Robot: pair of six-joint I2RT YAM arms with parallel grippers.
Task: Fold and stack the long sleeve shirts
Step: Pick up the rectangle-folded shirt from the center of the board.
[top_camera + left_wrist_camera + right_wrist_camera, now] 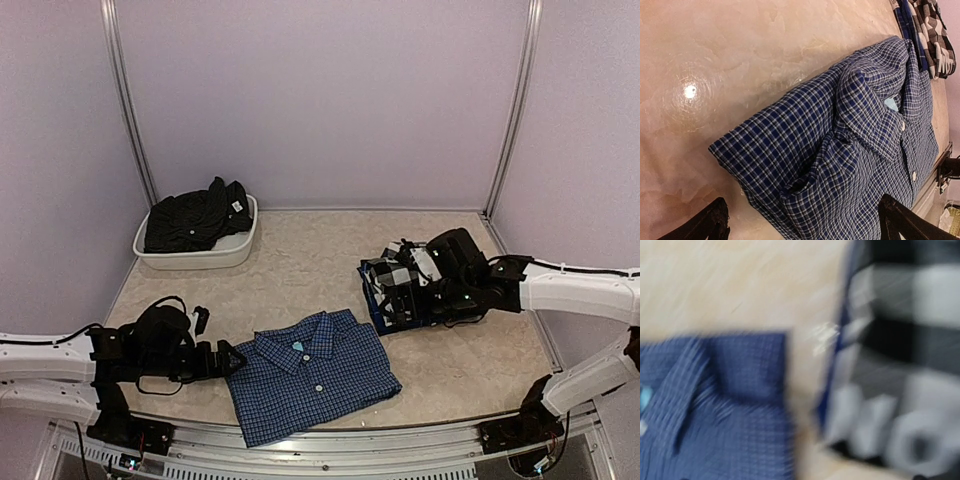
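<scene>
Your left pincer (232, 360) sits low at the lower left of the top view, right at the left edge of the blue check shirt (312, 375). In the left wrist view it's spread wide: the two dark fingers (715, 220) poke up from the bottom corners with a folded corner of the shirt between them. It isn't gripping anything, and I can't tell if either finger actually touches the cloth.

That blue shirt lies folded on the surface (300, 260), lower middle of the top view, collar up and buttons showing.

Your right pincer (425, 285) is over at centre right, at the black-and-white check shirt (395, 285). That one is a folded bundle lying on some blue cloth (375, 308) that sticks out along its lower left edge. The right wrist view is badly smeared. You only get the blue shirt at lower left and the check bundle on the right, but that pincer is wide open and doesn't have hold of the shirt.

The black shirt (195, 220) is heaped in the white tub (215, 258), upper left of the surface.
</scene>
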